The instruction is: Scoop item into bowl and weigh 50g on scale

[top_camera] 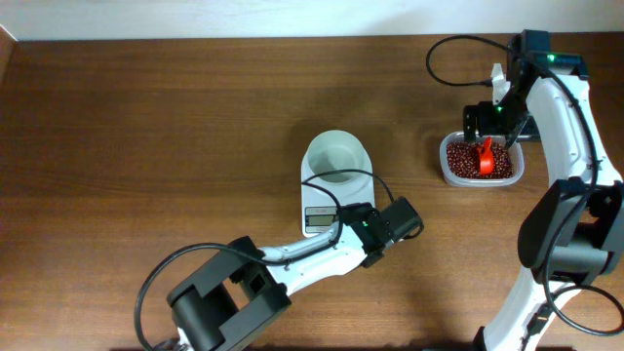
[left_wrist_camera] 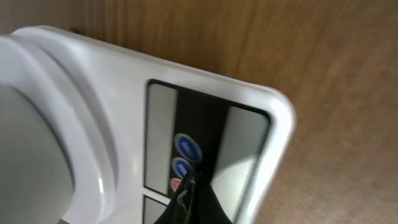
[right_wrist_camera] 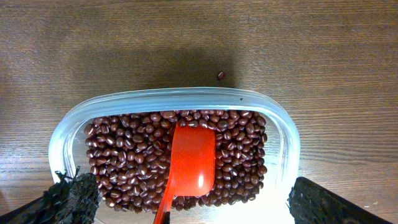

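The white scale (top_camera: 324,207) stands mid-table with the empty white bowl (top_camera: 337,156) on its platform. My left gripper (top_camera: 343,214) is shut with nothing in it. In the left wrist view its tip (left_wrist_camera: 189,186) rests by the scale's (left_wrist_camera: 249,124) red button (left_wrist_camera: 176,184), below two blue buttons (left_wrist_camera: 188,147). The bowl (left_wrist_camera: 31,155) fills the left edge. My right gripper (right_wrist_camera: 196,205) is open above the clear tub (right_wrist_camera: 186,93) of beans (right_wrist_camera: 130,155). A red scoop (right_wrist_camera: 193,165) lies in them between the fingers (right_wrist_camera: 68,199), untouched.
The clear tub (top_camera: 480,161) sits at the right of the table under the right arm. One stray bean (right_wrist_camera: 221,75) lies on the wood just beyond the tub. A black cable loops behind the right arm (top_camera: 448,58).
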Robot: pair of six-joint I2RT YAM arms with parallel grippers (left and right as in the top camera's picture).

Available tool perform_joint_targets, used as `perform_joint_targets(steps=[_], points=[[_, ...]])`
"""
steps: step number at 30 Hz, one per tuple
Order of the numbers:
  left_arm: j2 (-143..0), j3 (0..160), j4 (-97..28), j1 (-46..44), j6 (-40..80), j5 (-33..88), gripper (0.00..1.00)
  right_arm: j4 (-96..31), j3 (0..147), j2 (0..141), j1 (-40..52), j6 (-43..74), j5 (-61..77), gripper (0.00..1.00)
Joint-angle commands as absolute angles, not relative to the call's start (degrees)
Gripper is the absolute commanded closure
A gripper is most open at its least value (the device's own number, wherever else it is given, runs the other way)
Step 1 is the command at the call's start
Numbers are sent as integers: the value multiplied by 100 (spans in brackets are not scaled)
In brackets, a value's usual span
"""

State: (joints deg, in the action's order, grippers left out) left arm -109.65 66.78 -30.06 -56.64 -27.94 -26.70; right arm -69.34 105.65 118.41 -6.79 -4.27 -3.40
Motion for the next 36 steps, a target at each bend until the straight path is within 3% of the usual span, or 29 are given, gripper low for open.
perform_joint_targets(steps=[1,7,11,36], points=[[-11209,6657,-2847,-5531,-2858,-3197,100,-6934,10606,11900,-720,-362,-283,1],[-11358,6654,-2602,-5457,-2858,-3277,100,-6934,10606,11900,-720,-362,-283,1],[-11358,6641,-2744,-5457,-2862,-2679,100,-6934,10606,11900,-720,-362,-285,1],[-11358,6630,-2766,-5369,-2858,-2681,100,-6934,10606,11900,-720,-362,-283,1]])
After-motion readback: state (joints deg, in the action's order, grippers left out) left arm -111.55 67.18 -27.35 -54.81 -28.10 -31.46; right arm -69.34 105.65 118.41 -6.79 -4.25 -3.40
